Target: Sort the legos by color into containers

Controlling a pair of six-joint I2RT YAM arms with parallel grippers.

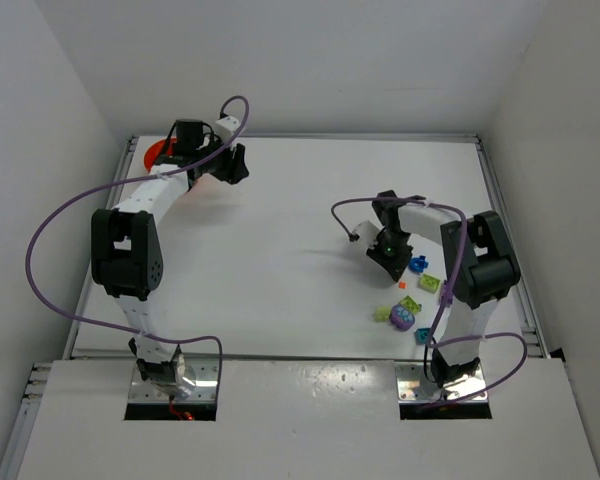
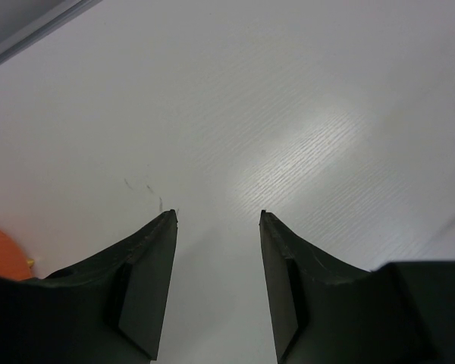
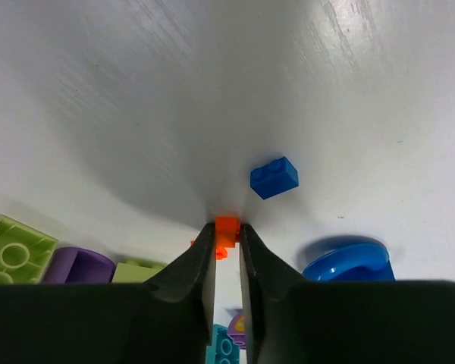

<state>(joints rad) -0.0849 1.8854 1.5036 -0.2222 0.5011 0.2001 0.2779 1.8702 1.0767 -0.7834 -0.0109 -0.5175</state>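
Fingers point(image 3: 191, 269) on the right gripper point(image 3: 227, 236) are drawn in close on a tiny orange brick point(image 3: 227, 226), one pad against each side of it, and as far as I can tell the brick sits low, at or near the white table point(image 1: 280, 250). The rest of the pile lies around it on the right side of the table: a blue brick point(image 3: 274, 177) just beyond, a rounded blue piece point(image 3: 345, 262) to one side, a lime green brick point(image 3: 15, 250) and a purple piece point(image 3: 76, 265) to the other. Over at the far left corner the left gripper point(image 2: 216, 216) hangs with its fingers spread and nothing between them, just beside the orange bowl point(image 1: 158, 152) (only a sliver of the bowl shows in that arm's own camera). So the step in hand looks like the pick of the orange brick. Next, I'd judge, the pinch has to be firm on so small a piece. Then comes a straight lift clear of its neighbours and a carry towards the middle back of the table to meet the left gripper, which is well apart from the pile. The left arm sits near the bowl and comes over to take the brick from the right gripper.
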